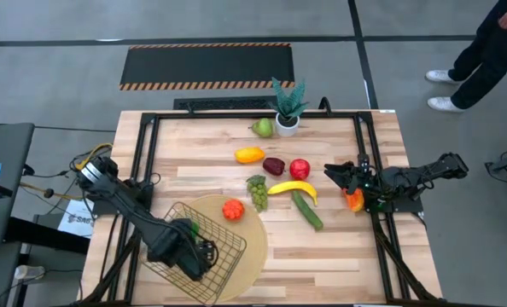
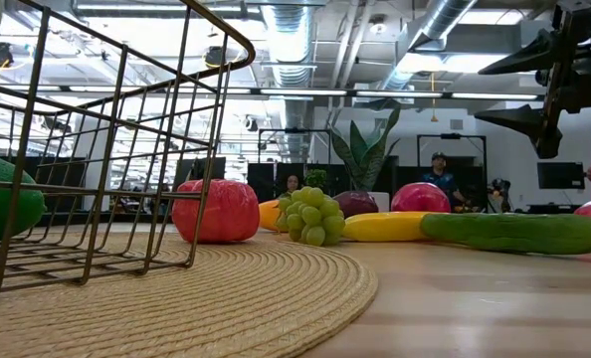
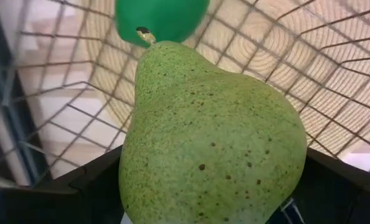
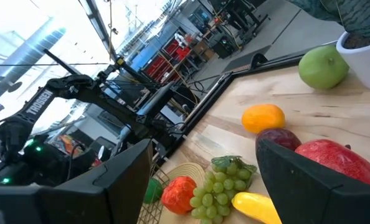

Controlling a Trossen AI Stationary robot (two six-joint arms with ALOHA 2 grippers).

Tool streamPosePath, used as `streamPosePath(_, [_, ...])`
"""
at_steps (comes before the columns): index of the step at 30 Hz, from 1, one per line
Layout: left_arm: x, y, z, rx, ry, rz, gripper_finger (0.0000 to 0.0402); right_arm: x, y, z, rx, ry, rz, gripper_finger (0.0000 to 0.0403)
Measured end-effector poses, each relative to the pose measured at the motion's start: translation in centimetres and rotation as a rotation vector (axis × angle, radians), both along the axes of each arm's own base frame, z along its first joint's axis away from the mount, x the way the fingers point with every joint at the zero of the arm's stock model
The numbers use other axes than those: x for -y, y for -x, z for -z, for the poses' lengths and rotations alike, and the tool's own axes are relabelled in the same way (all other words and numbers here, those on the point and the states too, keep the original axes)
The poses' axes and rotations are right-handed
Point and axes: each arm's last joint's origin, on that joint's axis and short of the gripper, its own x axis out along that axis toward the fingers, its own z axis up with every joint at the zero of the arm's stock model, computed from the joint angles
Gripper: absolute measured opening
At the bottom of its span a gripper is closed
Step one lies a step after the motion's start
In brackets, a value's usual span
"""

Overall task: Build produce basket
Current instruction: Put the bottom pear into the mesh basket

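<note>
Basket (image 1: 204, 249) is sitting on the round mat (image 1: 255, 241); left gripper (image 1: 188, 250) inside is clasping a green pear (image 3: 210, 137). Right gripper (image 1: 337, 173), jaws wide and empty, is hovering right of the apple (image 1: 300, 168) and cucumber (image 1: 306, 209).

I note a speckled green pear (image 3: 210, 137) against the golden wire basket (image 1: 230, 260). The round mat (image 2: 226, 298) is tan, ribbed in rings. On the pale wooden bench (image 1: 211, 153) I see a yellow banana (image 1: 293, 188), a green cucumber (image 1: 307, 210), pale green grapes (image 1: 258, 193) and a red apple (image 1: 300, 168).
</note>
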Motion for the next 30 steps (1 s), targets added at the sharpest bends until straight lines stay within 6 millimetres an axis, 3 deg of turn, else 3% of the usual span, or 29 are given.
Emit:
streamPosePath(9, [-0.3, 0.8, 2.3, -0.124, 0.043, 0.067, 0.0341, 0.0, 0.0, 0.0, -0.001, 0.002, 0.0, 0.0311])
streamPosePath(23, [-1.1, 1.4, 6.3, -0.168, 0.069, 0.126, 0.0341, 0.0, 0.0, 0.0, -0.004, 0.009, 0.001, 0.0311])
streamPosePath(30, [-1.3, 1.6, 7.0, -0.195, 0.089, 0.116, 0.036, 0.0, 0.0, 0.0, -0.004, 0.009, 0.001, 0.0311])
